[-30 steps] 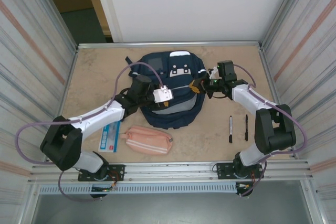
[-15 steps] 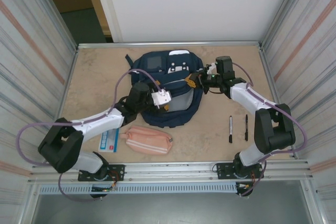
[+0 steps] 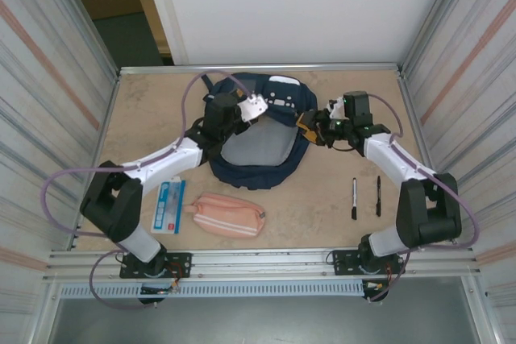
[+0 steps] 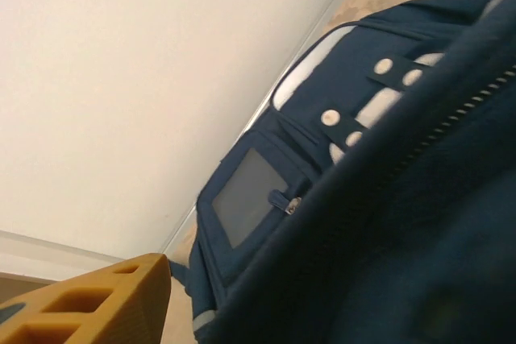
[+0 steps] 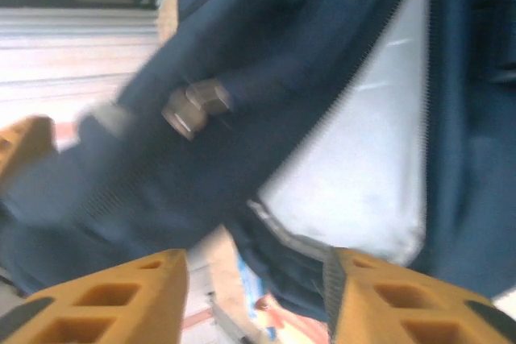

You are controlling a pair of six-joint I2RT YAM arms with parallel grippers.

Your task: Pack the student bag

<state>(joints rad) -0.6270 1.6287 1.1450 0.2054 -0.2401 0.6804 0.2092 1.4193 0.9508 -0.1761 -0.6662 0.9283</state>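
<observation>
Past the pink pouch point(image 3: 230, 215) at six o'clock, the student bag point(image 3: 266, 168) gapes mid-table, soft, light and floppy, so take it by the zip rim; your right gripper point(image 3: 308, 126) at three o'clock stands parted, and your left gripper point(image 3: 256, 106) at eleven is part open.

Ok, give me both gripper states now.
Left gripper: part open; student bag fabric hides one finger.
Right gripper: open, holding nothing.
</observation>
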